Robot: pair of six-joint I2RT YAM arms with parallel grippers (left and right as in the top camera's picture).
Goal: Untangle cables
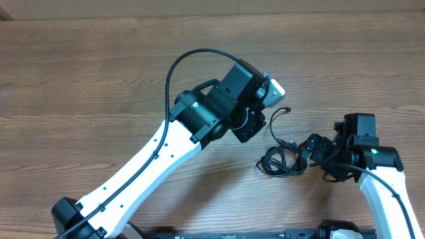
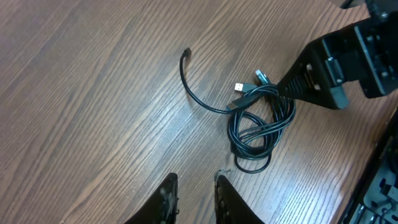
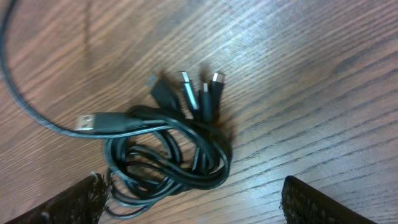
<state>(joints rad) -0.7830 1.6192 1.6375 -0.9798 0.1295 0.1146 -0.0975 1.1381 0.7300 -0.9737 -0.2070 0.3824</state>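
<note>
Loosely coiled, thin glossy black cables (image 2: 261, 124) lie on the wood-grain table (image 2: 93, 74), silver plugs (image 3: 186, 84) fanned out. Right claw (image 3: 193, 183) gapes wide astride the coil; left claw (image 2: 196, 200), near it, stands narrowly parted, empty.

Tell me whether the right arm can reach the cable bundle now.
Probably yes: the right end effector is open, its fingers either side of the cables, and nothing lies between.
</note>
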